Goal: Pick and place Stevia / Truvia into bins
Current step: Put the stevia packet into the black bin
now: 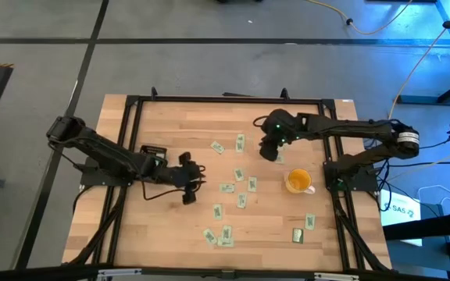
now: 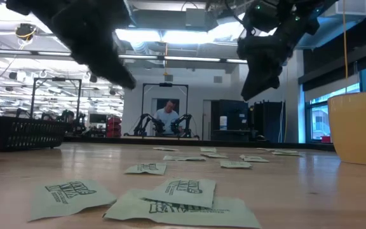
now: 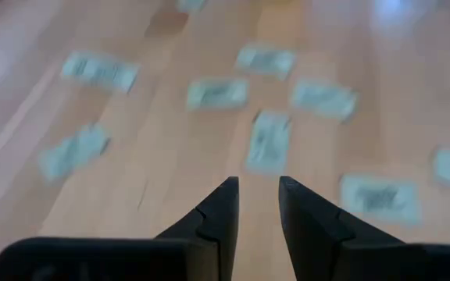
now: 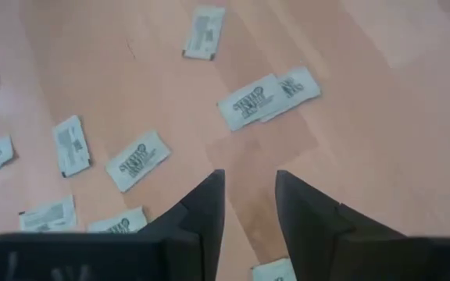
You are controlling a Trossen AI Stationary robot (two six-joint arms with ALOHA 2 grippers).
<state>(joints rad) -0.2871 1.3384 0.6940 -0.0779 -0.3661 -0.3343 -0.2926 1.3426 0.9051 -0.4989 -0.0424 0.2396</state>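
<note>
Matt paper sachets [image 4: 137, 159], smooth wooden table [image 1: 170, 226]

The wooden table [image 1: 162, 226] carries scattered sachets [image 1: 241, 173] (pale green) and a yellow cup [image 1: 298, 180].

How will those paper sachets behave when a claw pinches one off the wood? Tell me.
The sachets are probably light and thin: they lie flat against the tabletop. That leaves little edge to catch, so one may slide rather than lift. Two by the right claw overlap and could come up together.
</note>
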